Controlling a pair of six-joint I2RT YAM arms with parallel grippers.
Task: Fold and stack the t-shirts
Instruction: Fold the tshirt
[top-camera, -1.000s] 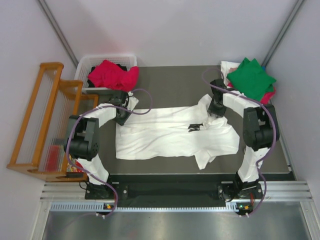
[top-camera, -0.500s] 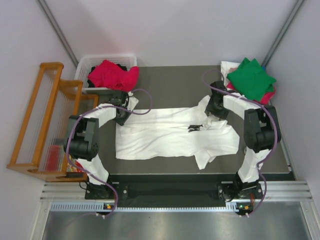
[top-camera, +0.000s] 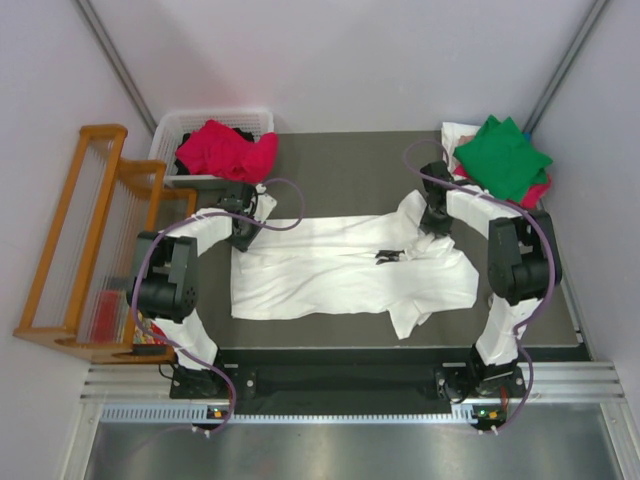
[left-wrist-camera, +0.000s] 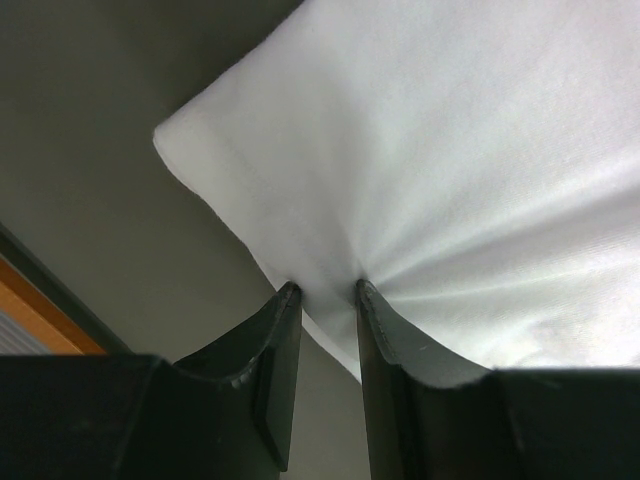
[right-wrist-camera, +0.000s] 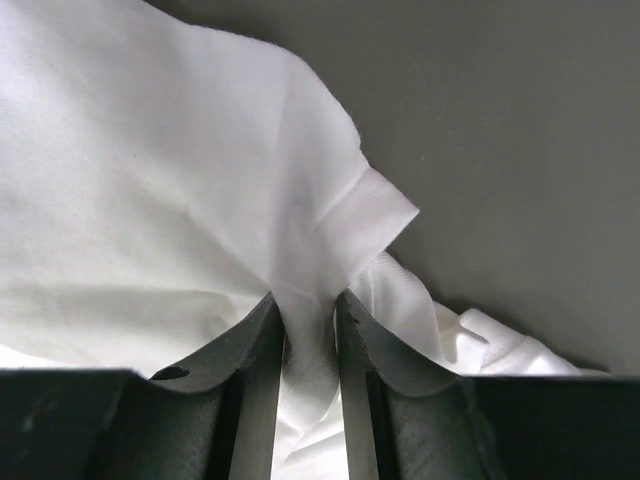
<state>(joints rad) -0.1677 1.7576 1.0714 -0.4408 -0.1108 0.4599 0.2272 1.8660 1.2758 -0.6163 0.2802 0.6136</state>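
A large white t-shirt (top-camera: 330, 272) lies spread across the dark table, its small black print (top-camera: 392, 253) facing up. My left gripper (top-camera: 245, 228) is at the shirt's far left corner and is part open over the white cloth (left-wrist-camera: 400, 180). At the far right sleeve, my right gripper (top-camera: 437, 222) is part open around a bunched fold of the same shirt (right-wrist-camera: 310, 270), which runs down between its jaws (right-wrist-camera: 305, 297). A folded green t-shirt (top-camera: 500, 155) lies on a crimson-pink one (top-camera: 541, 191) at the back right. Another crimson t-shirt (top-camera: 225, 150) is heaped in the basket.
The white slotted basket (top-camera: 168, 129) stands at the back left. A wooden rack (top-camera: 90, 240) stands beside the table's left edge. Grey walls close in at the back and both sides. Bare dark table (top-camera: 350, 170) lies beyond the shirt.
My right gripper has shifted slightly at the sleeve, and the cloth there sits bunched a little differently. The left arm and the other shirts have not moved.
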